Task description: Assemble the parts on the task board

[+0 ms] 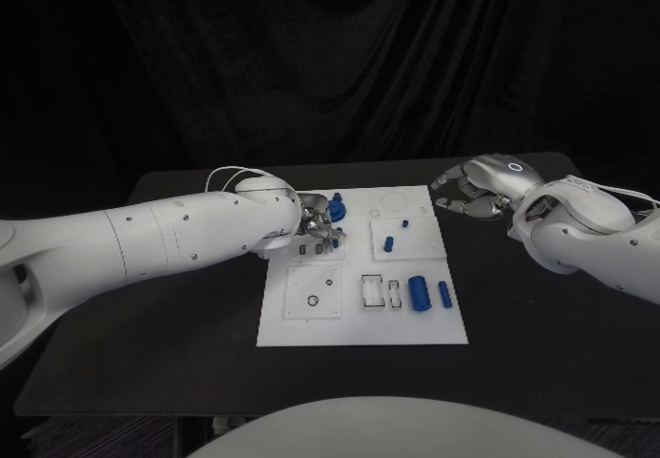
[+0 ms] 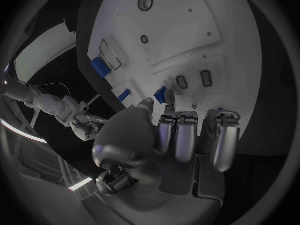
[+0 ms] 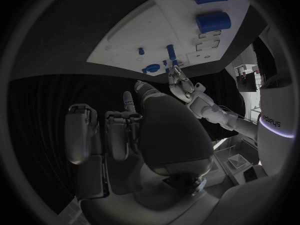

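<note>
Task board (image 1: 360, 324): white plate, lying flat at the middle of the black desk (image 1: 165, 353), divided into panels with cut slots and round holes.

Parts, blue: large cylinder (image 1: 418, 293) and slimmer cylinder (image 1: 445, 294) lying side by side on the board's near right panel, just beside the rectangular slots; short peg (image 1: 389, 243) and small piece (image 1: 404, 225) on the upper right panel; round-topped piece (image 1: 337, 203) at the board's far left corner, beside the left fingers.

Left robot hand (image 1: 319, 227): over the board's upper left panel, fingers (image 2: 177, 135) curled downward. The left wrist view shows a small blue part (image 2: 160, 95) at the fingertips; whether it is pinched or merely touched cannot be told.

Right robot hand (image 1: 475, 191): off the board, above the desk past the board's far right corner, fingers curled in, nothing held.

Risks, as judged: if the left robot hand has a weak hold, the small part may slip and roll across the board. A tilted part may jam at a slot's edge instead of seating. The curled fingers may knock the round-topped piece nearby. Pressure on one corner may shift the board on the desk, as nothing visibly braces it.
</note>
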You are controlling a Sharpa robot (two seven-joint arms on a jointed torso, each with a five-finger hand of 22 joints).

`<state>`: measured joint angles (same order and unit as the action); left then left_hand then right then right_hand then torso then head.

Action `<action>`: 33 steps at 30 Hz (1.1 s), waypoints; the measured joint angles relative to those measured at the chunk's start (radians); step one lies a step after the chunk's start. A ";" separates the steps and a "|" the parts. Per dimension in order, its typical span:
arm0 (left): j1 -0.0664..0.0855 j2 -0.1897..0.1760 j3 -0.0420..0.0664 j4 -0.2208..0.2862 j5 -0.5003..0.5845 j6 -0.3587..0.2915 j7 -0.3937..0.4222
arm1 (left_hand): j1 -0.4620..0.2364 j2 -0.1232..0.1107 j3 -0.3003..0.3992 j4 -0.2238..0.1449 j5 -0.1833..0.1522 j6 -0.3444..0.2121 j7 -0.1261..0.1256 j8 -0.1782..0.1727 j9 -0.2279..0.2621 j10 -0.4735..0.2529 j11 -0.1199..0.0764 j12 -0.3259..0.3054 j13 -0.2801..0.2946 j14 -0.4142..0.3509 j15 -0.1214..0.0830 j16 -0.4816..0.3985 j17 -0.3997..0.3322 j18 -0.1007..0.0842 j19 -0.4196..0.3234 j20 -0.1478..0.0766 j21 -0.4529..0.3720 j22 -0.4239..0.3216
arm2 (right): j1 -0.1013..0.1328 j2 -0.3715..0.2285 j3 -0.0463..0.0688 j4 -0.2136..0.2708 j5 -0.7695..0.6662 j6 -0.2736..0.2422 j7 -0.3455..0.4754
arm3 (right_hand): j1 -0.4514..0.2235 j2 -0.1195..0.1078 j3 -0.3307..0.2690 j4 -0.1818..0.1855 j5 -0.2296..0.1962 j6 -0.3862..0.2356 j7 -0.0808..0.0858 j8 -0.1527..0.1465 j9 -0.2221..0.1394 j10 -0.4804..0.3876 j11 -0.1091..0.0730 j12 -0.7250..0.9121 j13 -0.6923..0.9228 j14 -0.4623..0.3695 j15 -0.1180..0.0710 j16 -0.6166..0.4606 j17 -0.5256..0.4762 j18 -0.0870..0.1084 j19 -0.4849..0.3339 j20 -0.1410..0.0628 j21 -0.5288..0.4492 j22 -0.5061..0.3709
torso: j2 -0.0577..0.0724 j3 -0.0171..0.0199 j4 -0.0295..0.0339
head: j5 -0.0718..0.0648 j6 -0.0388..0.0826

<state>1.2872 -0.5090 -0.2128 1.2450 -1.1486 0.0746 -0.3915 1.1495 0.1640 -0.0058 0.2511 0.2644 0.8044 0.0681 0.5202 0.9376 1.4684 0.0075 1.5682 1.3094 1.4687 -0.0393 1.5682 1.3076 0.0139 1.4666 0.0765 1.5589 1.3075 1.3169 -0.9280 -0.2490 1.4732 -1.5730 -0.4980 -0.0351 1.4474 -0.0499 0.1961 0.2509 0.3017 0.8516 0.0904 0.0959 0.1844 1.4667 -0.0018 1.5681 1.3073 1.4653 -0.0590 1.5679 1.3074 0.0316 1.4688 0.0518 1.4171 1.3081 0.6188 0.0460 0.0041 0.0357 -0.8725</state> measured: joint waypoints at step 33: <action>-0.001 0.006 0.000 -0.006 0.000 0.017 0.005 | 0.024 -0.032 0.124 -0.042 0.102 0.018 -0.004 -0.066 0.042 -0.004 -0.003 0.000 0.000 -0.004 -0.004 0.000 0.000 0.000 0.001 -0.007 -0.008 0.000 | 0.000 0.006 0.000 -0.001 0.006 0.041 -0.017 | 0.010 0.001 0.015 -0.010 0.000 0.016 0.009 0.000 -0.001 0.000 0.000 0.000 0.000 0.000 0.000 0.000 0.000 0.000 0.000 0.000 -0.009 0.000 | 0.000 -0.0002 0.0010 | -0.001 0.000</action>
<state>1.2858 -0.5025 -0.2128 1.2385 -1.1487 0.0916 -0.3868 1.1731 0.1319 0.1185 0.2093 0.3668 0.8221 0.0643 0.4547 0.9801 1.4648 0.0040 1.5682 1.3092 1.4651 -0.0428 1.5682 1.3076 0.0140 1.4672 0.0697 1.5510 1.3074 1.3168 -0.9219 -0.2490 1.4718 -1.5669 -0.4572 -0.0518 1.4572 -0.0489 0.2113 0.2413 0.3016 0.8679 0.0995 0.0959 0.1837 1.4667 -0.0018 1.5681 1.3074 1.4653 -0.0590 1.5679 1.3074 0.0315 1.4688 0.0517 1.4081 1.3078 0.6183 0.0458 0.0051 0.0346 -0.8725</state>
